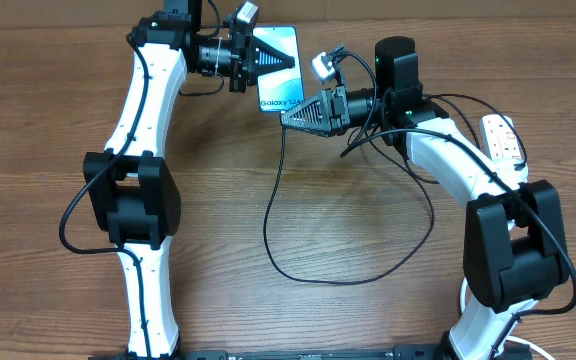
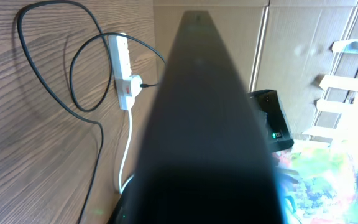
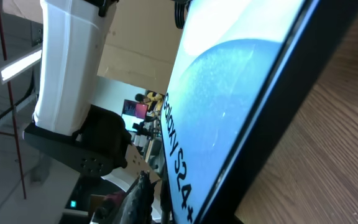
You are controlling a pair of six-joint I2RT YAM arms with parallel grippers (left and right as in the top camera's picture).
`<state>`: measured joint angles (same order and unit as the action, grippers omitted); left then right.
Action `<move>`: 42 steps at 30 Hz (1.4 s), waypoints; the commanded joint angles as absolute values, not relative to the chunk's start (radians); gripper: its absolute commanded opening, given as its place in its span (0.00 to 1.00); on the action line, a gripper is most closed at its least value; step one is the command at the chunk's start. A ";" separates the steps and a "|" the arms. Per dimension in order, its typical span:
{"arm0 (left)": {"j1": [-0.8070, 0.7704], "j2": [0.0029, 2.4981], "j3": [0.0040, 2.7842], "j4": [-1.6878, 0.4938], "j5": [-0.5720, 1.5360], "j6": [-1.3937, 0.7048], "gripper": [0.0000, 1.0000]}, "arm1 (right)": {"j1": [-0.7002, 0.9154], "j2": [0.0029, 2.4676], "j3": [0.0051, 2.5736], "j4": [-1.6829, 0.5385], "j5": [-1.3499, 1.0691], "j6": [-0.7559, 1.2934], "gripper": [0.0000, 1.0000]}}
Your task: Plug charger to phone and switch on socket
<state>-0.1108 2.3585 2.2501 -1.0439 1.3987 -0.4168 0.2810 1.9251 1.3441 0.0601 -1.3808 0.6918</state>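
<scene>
1. The phone (image 1: 284, 85) is held over the far side of the table (image 1: 368, 330), its screen lit cyan. The left gripper (image 1: 276, 60) is clamped across its middle. The phone is lifted off the wood
2. We judge the step in hand to be the plugging-in. The right gripper (image 1: 290, 118) sits just at the phone's near edge, tips aimed at it, and the charger (image 1: 266, 235) runs up to those tips. The plug tip is hidden, so we cannot tell whether the jaws have closed on it
3. The next move calls for lining the plug tip up with the port in the phone's near edge. It then needs a straight push along the phone's length while the left gripper braces it. The right wrist view shows only the screen (image 3: 241, 93), not the port
4. The socket (image 1: 503, 140) lies well to the right of the phone, partly behind the right arm. From the left wrist we see a black plug (image 2: 143, 83) in it and a red switch (image 2: 127, 92) beside that. We judge the switching-on as not yet done
5. In the way, the charger's slack loops wide on the near side of the phone. The right arm's own wires bunch just right of the phone, and that arm lies between phone and socket
</scene>
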 commanded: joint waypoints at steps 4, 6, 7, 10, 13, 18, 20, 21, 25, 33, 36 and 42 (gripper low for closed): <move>-0.112 2.341 2.260 -1.043 1.449 -0.427 0.04 | 0.277 1.908 1.347 0.057 -1.390 0.711 0.32; -0.112 2.341 2.260 -1.042 1.449 -0.427 0.04 | 0.282 1.908 1.347 0.055 -1.390 0.710 0.32; -0.112 2.341 2.260 -1.042 1.449 -0.427 0.04 | 0.286 1.908 1.347 0.055 -1.389 0.710 0.32; -0.112 2.341 2.260 -1.042 1.449 -0.427 0.04 | 0.296 1.908 1.347 0.055 -1.382 0.710 0.31; -0.112 2.341 2.260 -1.042 1.457 -0.427 0.04 | 0.298 1.908 1.347 0.055 -1.370 0.711 0.27; -0.112 2.341 2.260 -1.036 1.468 -0.427 0.04 | 0.298 1.908 1.347 0.055 -1.363 0.711 0.22; -0.112 2.341 2.260 -1.035 1.468 -0.427 0.04 | 0.298 1.908 1.347 0.055 -1.363 0.711 0.22; -0.112 2.341 2.260 -1.035 1.468 -0.427 0.04 | 0.298 1.908 1.347 0.055 -1.363 0.711 0.22; -0.112 2.341 2.260 -1.026 1.468 -0.426 0.04 | 0.299 1.908 1.347 0.055 -1.363 0.712 0.21; -0.112 2.341 2.260 -1.012 1.490 -0.427 0.04 | 0.299 1.908 1.347 0.055 -1.364 0.711 0.04; -0.112 2.341 2.260 -1.003 1.494 -0.427 0.04 | 0.298 1.908 1.347 0.056 -1.363 0.711 0.04; -0.112 2.341 2.260 -0.997 1.494 -0.426 0.04 | 0.297 1.908 1.347 0.060 -1.363 0.711 0.04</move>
<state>-0.1108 2.3585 2.2501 -0.9977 1.4456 -0.4118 0.2951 1.9251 1.3441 0.0517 -1.3800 0.7258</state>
